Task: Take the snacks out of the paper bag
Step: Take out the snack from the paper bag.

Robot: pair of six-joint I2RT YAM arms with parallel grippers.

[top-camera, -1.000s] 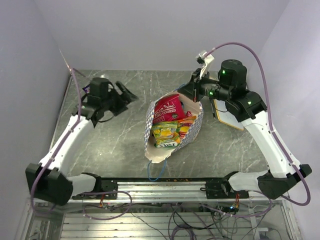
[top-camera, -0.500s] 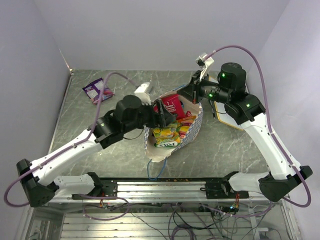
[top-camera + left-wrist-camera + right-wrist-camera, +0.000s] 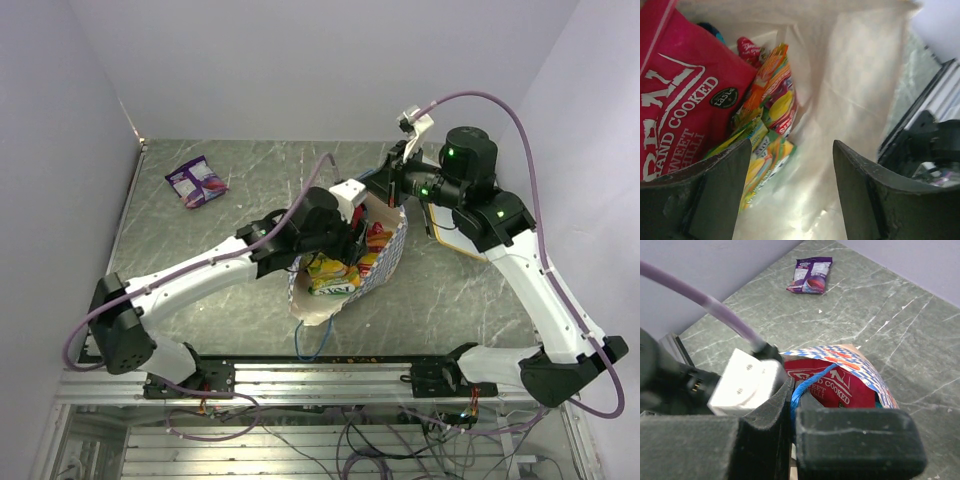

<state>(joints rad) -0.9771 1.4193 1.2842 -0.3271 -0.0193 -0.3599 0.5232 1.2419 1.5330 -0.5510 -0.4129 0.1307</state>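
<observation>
The paper bag (image 3: 392, 262) lies open in the middle of the table, checkered outside, cream inside (image 3: 850, 75). My right gripper (image 3: 393, 186) is shut on its blue string handle (image 3: 809, 381) and holds the far rim up. My left gripper (image 3: 352, 240) is open inside the bag mouth, empty, its fingers (image 3: 720, 190) over the cream wall. Beside them lie a red packet (image 3: 675, 100), an orange-yellow packet (image 3: 777, 95) and a yellow-green packet (image 3: 760, 160). The yellow-green packet also shows from above (image 3: 332, 272). A purple packet (image 3: 196, 181) lies on the table at the back left.
A flat white board with a tan edge (image 3: 447, 232) lies right of the bag under my right arm. The bag's second blue handle (image 3: 310, 345) hangs toward the near rail. Walls close the table on the left, back and right.
My left arm swung from the back left of the table to the bag and pushed its open gripper into the mouth. The purple packet now lies uncovered. My right gripper held still.
</observation>
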